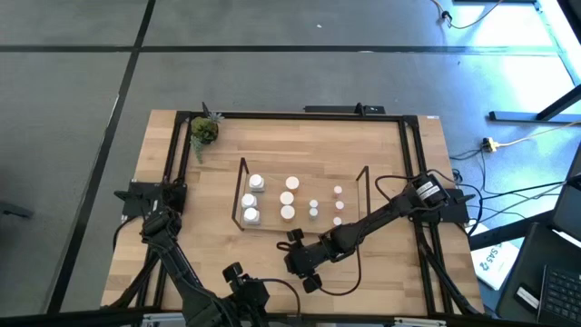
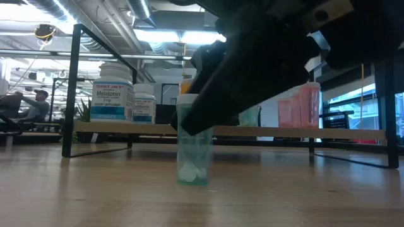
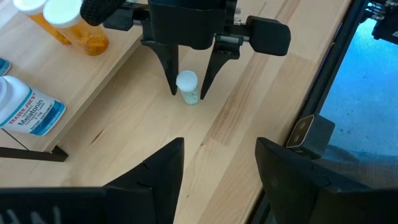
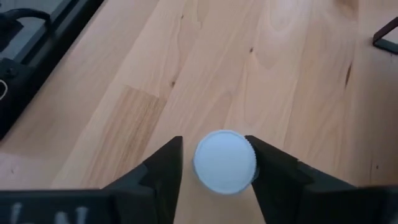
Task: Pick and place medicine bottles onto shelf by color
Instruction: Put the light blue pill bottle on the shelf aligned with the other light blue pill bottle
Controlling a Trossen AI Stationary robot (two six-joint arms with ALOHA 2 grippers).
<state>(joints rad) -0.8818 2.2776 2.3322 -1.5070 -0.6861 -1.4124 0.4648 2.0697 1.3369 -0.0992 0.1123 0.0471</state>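
The right gripper brackets a small teal white-capped medicine bottle upright on the wooden table; actual grip cannot be confirmed. The left gripper waits near, fingers apart, empty.

Small teal bottle, white cap, upright on bare wood just in front of the shelf, a few white pills at its bottom. On the shelf, all upright: three white bottles at the left end, three orange ones beside them, two tiny teal ones next, three tiny pink ones toward the right end. Shelf: low black wire rack, light wood deck.
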